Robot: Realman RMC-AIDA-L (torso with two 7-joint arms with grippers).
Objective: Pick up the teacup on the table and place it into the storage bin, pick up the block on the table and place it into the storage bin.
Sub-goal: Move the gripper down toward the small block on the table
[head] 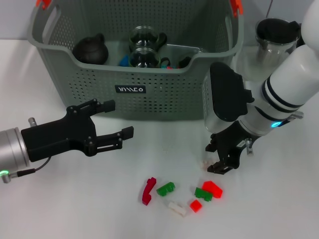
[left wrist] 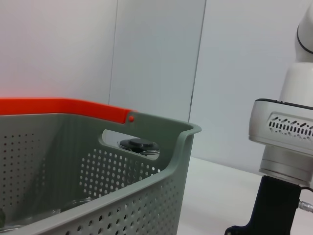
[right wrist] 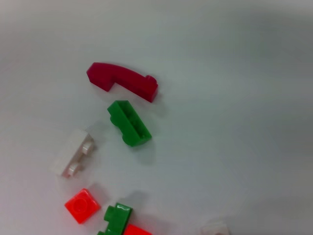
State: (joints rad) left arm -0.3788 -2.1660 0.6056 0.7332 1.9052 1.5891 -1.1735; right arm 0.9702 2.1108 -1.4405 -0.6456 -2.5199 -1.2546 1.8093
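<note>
Low in the head view, near the bottom middle, little toy blocks lie scattered on the white bench. There is a dark red curved block, a green block, a white block, a small red square block, and a green and red pair touching each other. They look small, hard and light. They may be a bit slippery, so a pinch on two flat sides should hold best. The dark red one stands a little apart, so it looks easy to take.

Just above the blocks, at lower right, the right pincer hangs close over the bench, beside a tiny pale block. It is fairly wide open, but I cannot tell if it is closing.

At the middle left, the left pincer is spread wide and holds nothing.

Farther back, across the top, stands the storage bin. Glass teacups and a dark teapot already sit inside. I see no teacup on the bench, so the block step looks like the one now.

At the upper right, beside the bin, stands a glass pot.
</note>
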